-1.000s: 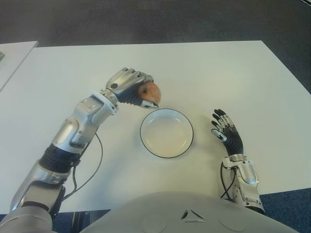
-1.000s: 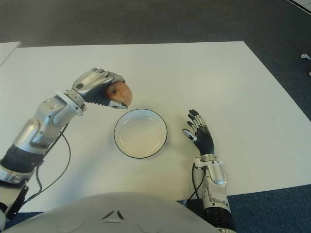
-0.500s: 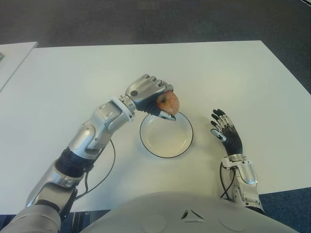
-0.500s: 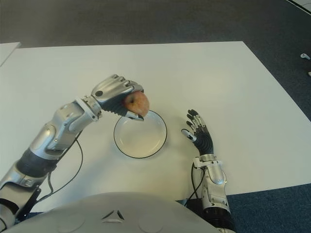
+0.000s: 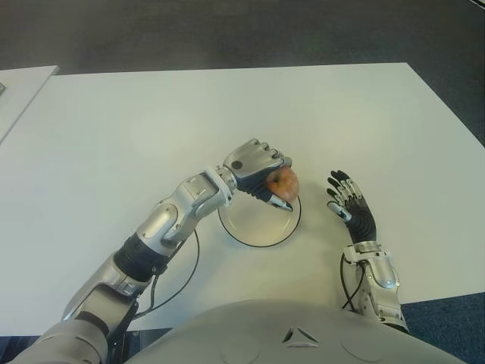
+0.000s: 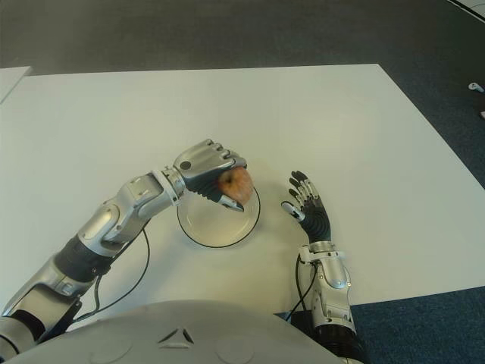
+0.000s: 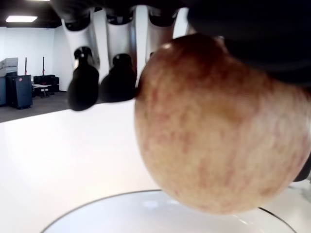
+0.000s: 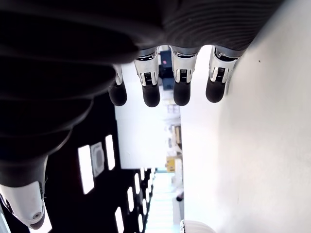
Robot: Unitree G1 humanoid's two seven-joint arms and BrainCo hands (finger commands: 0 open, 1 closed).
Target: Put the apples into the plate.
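My left hand (image 5: 261,173) is shut on a red-yellow apple (image 5: 284,182) and holds it above the far right part of the white plate with a dark rim (image 5: 250,227). The left wrist view shows the apple (image 7: 218,131) close up, clear of the plate (image 7: 121,208) beneath it, with the fingertips (image 7: 82,87) curled behind it. My right hand (image 5: 350,203) shows to the right of the plate, its fingers spread and holding nothing. I see only this one apple.
The white table (image 5: 114,136) stretches around the plate. Dark carpet (image 5: 227,30) lies beyond its far edge. A second pale surface (image 5: 19,87) shows at the far left. A cable (image 5: 182,265) hangs by my left forearm.
My left hand has carried the apple rightward and nearer, from beside the plate's far left edge to above the plate. The right hand has stayed put.
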